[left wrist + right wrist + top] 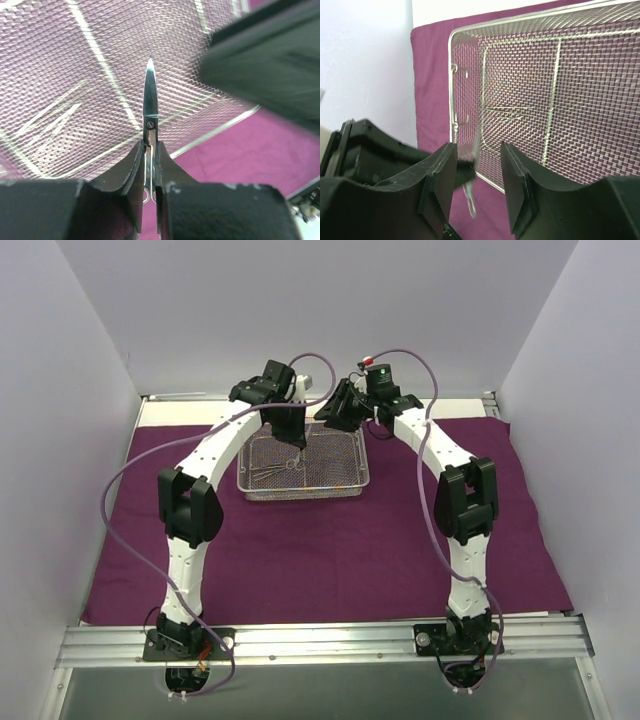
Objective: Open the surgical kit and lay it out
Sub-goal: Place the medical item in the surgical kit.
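My left tool point(150, 150) is clamped on the small scissors point(150, 102) low on the shanks, with the blades pointing out over the wire-mesh tray point(75, 75). That hold is narrow, so I judge the scissors could pivot or slip and drop onto the mesh. My right tool point(479, 170) stands open and empty by the tray's far edge. Farther out, other instruments point(507, 111) lie in the tray on the purple cloth wrap point(350, 560).
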`<action>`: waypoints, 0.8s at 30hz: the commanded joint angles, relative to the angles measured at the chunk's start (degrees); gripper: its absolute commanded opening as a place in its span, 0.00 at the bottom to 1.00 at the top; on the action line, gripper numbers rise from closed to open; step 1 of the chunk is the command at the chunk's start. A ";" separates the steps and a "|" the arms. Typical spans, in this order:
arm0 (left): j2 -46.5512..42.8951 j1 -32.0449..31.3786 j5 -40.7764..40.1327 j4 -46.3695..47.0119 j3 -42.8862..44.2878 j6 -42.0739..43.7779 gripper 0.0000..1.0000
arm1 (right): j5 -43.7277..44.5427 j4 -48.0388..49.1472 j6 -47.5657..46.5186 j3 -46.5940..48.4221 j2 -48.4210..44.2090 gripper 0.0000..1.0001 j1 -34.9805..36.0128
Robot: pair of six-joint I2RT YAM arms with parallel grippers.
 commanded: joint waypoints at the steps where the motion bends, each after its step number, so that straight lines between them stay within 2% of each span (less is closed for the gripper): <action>1: -5.26 2.44 -3.60 -1.10 -0.83 2.39 0.02 | 1.83 -3.85 -2.62 3.64 -3.65 0.41 -1.77; 4: -8.33 4.72 -7.29 -0.93 -5.31 4.06 0.02 | 2.36 -6.75 -4.82 3.65 -5.15 0.41 -3.52; 10: -17.11 9.82 -16.87 1.00 -20.07 7.75 0.02 | 3.06 -12.56 -10.36 2.51 -7.52 0.41 -4.58; 17: -27.13 15.09 -24.61 3.90 -33.17 11.97 0.02 | 1.40 -13.01 -11.42 0.22 -8.49 0.41 -4.06; 24: -30.92 20.72 -29.45 7.94 -45.12 12.59 0.02 | 0.87 -12.84 -11.59 -2.23 -9.89 0.41 -2.83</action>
